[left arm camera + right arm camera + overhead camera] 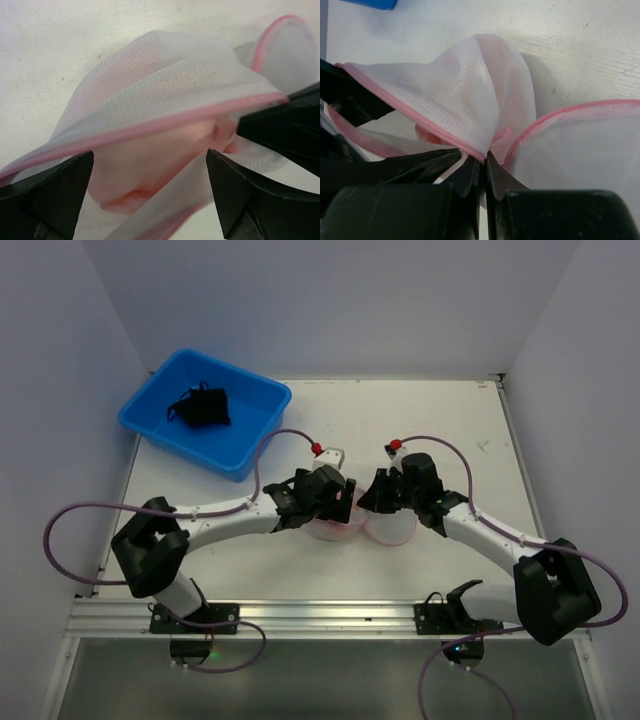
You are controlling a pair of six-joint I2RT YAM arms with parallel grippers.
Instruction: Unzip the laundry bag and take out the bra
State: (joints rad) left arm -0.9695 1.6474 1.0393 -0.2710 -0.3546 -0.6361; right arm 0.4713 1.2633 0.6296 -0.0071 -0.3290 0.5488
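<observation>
The laundry bag (388, 528) lies at the table's middle, under both grippers. In the left wrist view its white mesh top half (165, 75) is lifted, the pink zip rim gapes, and the pale pink bra (150, 165) shows inside. My left gripper (150, 197) is open, its fingers wide apart on either side of the bag's mouth. My right gripper (483, 162) is shut on the pink zip rim of the laundry bag (455, 95), where the two dome halves meet, and holds the top half up. The other dome half (580, 145) lies to the right. A bit of bra (426, 134) peeks out.
A blue tub (240, 455) stands at the back left with a dark garment (202, 407) in it. The two grippers (345, 502) (370, 496) nearly touch. Grey walls close the table on three sides.
</observation>
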